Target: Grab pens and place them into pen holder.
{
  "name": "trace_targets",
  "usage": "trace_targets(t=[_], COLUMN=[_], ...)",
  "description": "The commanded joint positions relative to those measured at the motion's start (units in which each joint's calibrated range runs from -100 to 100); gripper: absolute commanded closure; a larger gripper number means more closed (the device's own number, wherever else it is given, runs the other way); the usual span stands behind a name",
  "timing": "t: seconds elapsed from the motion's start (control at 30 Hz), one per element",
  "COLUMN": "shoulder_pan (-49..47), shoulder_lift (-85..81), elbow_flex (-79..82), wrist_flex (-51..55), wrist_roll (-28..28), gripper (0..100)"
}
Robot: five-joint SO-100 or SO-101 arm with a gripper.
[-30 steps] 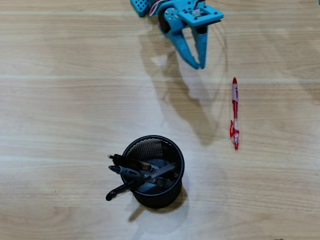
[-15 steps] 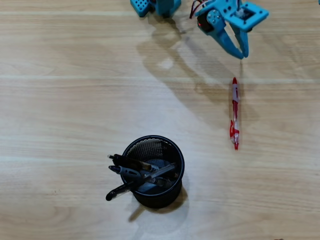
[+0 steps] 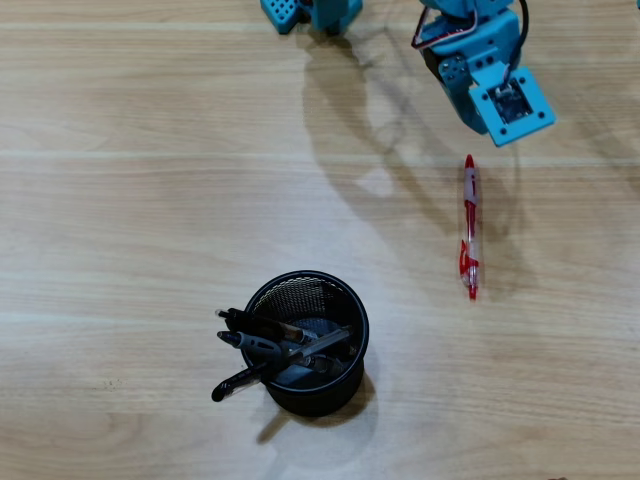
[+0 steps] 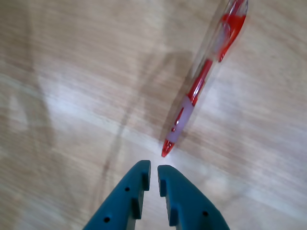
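A red and clear pen [image 3: 469,228] lies alone on the wooden table, right of centre in the overhead view, its length running up and down the picture. The black mesh pen holder [image 3: 320,398] stands lower left of it with three dark pens [image 3: 270,345] leaning inside, their ends poking over its left rim. The blue wrist block [image 3: 505,100] hangs just above the red pen's upper end and hides the fingers there. In the wrist view my gripper [image 4: 154,167] is shut, empty, its tips just short of the red pen's [image 4: 201,84] pointed end.
The arm's blue base [image 3: 310,12] sits at the top edge of the overhead view. Bare wooden tabletop [image 3: 130,200] lies between the red pen and the holder and to the left.
The arm has swung right, from above the table's middle to over the red pen's upper end, and tipped down so the wrist now covers the fingers. Pens and holder have not moved.
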Motion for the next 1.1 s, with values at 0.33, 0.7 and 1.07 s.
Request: trace_targets(t=[0.33, 0.7, 1.07], shoulder_pan=[4.56, 6.74, 5.47], shoulder_lift=[17.98, 20.92, 25.04], elbow_flex=[-17.69, -18.59, -24.27], wrist_flex=[0.78, 0.61, -0.51], wrist_roll=[-3.63, -3.94, -4.04], gripper=[98, 97, 89])
